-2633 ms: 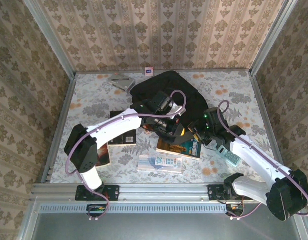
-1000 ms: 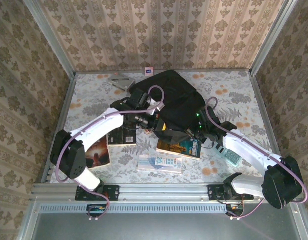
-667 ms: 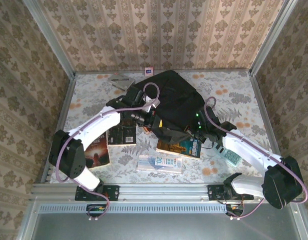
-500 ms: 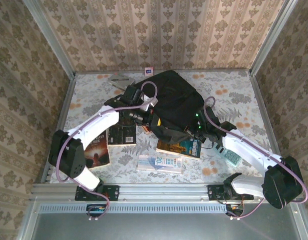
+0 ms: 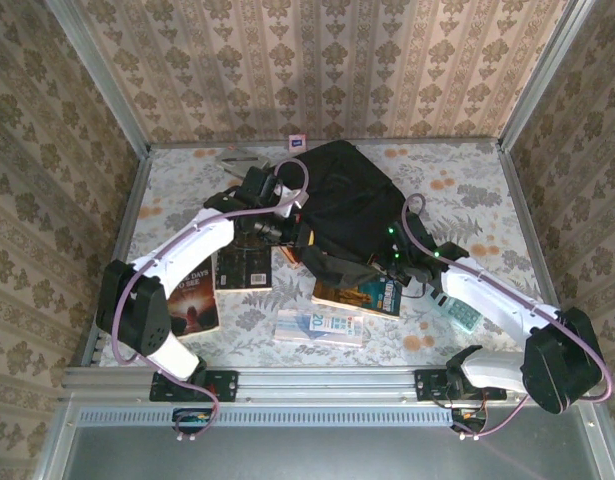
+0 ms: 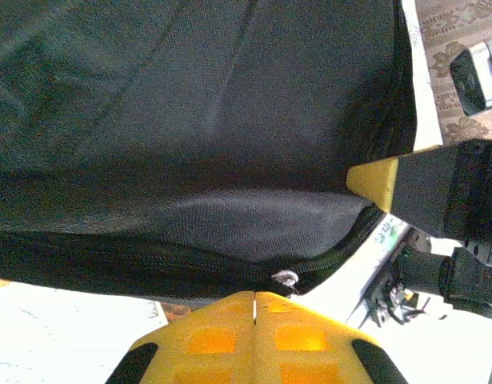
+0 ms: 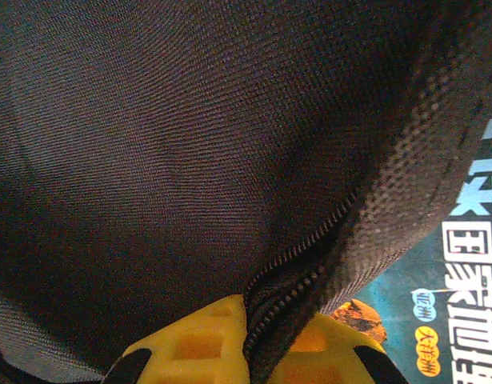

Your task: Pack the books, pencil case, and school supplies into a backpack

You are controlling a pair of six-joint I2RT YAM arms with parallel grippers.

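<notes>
Sagging over the middle of the table [image 5: 467,190], the backpack [image 5: 352,200] is the largest thing here and the hardest to manage. Its soft black fabric will likely slump rather than hold a mouth open, so I judge it is best held along the zip edge, where the seam is firmest. The right gripper [image 7: 258,332] is clamped on that edge, which runs down between its yellow fingers. The left gripper [image 6: 254,308] is closed tip to tip with the metal zip pull [image 6: 286,278] right at its tips. I cannot tell whether the pull is actually pinched.

The paperbacks lie flat in front of the bag. The brown-and-teal book [image 5: 359,296] is tucked against the bag's near edge, the black book [image 5: 244,270] lies to the left, and the dark book with the orange glow [image 5: 192,300] is further left. They look light, slightly bendy and smooth-covered, so a free edge or the spine is the place to take them.

The teal block [image 5: 457,313] sits beside the right forearm. The pink-white packet [image 5: 296,143] lies at the back wall, close to the bag's far edge, and looks thin and awkward to pinch.

The bag's interior is hidden, as is how far the zip is undone. The brown-and-teal book's far edge is covered. A pale flat item [image 5: 319,326] at the front may be a book or a case. The packet's print is too small to read.
</notes>
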